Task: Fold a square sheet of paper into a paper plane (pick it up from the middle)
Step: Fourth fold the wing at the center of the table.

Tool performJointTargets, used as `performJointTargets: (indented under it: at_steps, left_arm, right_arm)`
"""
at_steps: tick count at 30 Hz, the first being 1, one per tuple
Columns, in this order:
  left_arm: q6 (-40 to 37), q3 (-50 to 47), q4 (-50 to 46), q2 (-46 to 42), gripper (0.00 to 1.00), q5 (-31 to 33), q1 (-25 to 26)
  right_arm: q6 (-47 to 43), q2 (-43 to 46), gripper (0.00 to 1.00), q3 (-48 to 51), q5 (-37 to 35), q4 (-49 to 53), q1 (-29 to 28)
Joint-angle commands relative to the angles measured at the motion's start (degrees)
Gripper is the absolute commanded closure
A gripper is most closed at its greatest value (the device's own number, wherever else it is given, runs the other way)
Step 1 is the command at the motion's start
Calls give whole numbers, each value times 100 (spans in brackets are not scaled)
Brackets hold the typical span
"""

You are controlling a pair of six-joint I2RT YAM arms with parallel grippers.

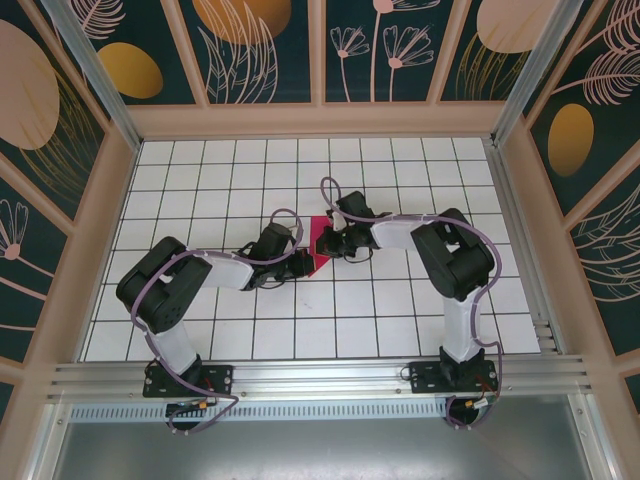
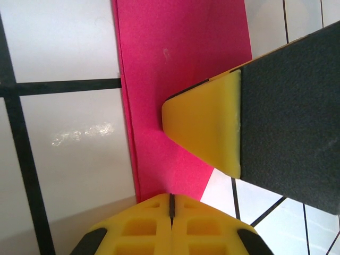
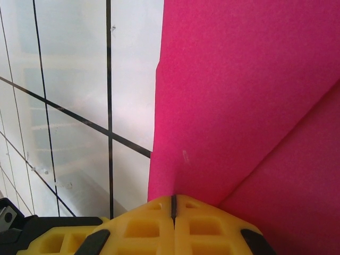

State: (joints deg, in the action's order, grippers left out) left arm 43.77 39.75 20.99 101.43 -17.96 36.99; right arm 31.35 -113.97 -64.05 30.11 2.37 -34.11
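top: high, looking down on table (image 1: 400,320) | wrists: close-up — both share pink paper (image 2: 175,53)

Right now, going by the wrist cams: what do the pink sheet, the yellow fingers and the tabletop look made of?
Pink sheet: thin paper, matte, fine grain, crisp fold lines.
Yellow fingers: probably moulded or printed plastic, satin, with recessed pockets.
Tabletop: white and glossy, with glare streaks; laminate or tile, can't tell.

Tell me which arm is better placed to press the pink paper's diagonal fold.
Probably the right. The right gripper, shut, meets the pink paper where the diagonal fold starts, so it could slide along it. The left gripper, shut, sits at the paper's end.
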Motion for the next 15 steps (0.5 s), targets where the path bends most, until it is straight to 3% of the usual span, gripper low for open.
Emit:
performJointTargets:
  at_steps: [1,15]
  left_arm:
    - [-145,-151,-667,122,100,-6,-5]
    - [-294,-274,-824,206,100,-199,-5]
  right_arm:
    - [-276,-344,100,-190,-417,317,244]
    - [-472,-813,100,-937,-652,598,876]
